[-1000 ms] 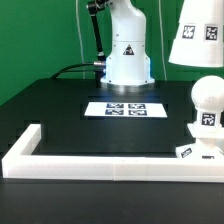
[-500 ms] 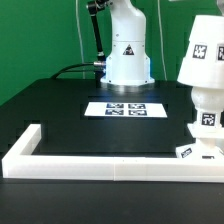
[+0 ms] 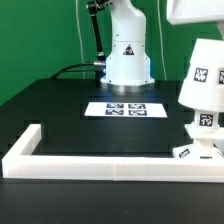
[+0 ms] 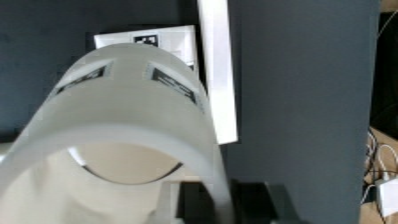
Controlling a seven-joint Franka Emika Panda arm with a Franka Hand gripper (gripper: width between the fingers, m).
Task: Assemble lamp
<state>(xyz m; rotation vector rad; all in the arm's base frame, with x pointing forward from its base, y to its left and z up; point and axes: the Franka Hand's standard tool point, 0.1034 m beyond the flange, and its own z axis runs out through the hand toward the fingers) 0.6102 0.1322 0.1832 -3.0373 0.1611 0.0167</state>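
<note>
Beside the marker board (image 3: 127,108), toward the exterior view's right, you have the lamp stack.

Item, shade (image 3: 203,75): white tapered cone with square tags, hanging over the bulb (image 3: 205,120) and covering its upper part, tilted slightly rather than plumb. Judged: lowering step in hand, shade not yet seated.

Item, bulb: rounded, white, tagged; only its lower part shows beneath the shade's rim.

Item, base (image 3: 200,153): flat, white, tagged, on the counter (image 3: 70,115) farther from the marker board than the bulb's foot, just inside the long white bar (image 3: 110,162) edging the counter.

Item, gripper (image 4: 210,203): the wrist view shows dark jaws set against the shade's wall at its near end; you may read them as clamped on the shade. The exterior view crops the arm's end at the frame's upper edge.

Risks, judged:
- The tilt could catch the shade's rim on the bulb's shoulder and push the bulb over or shift the base.
- Letting go before the shade sits square could leave it lopsided or drop it onto the counter.
- A hold on the smooth taper may slip under side load.
</note>
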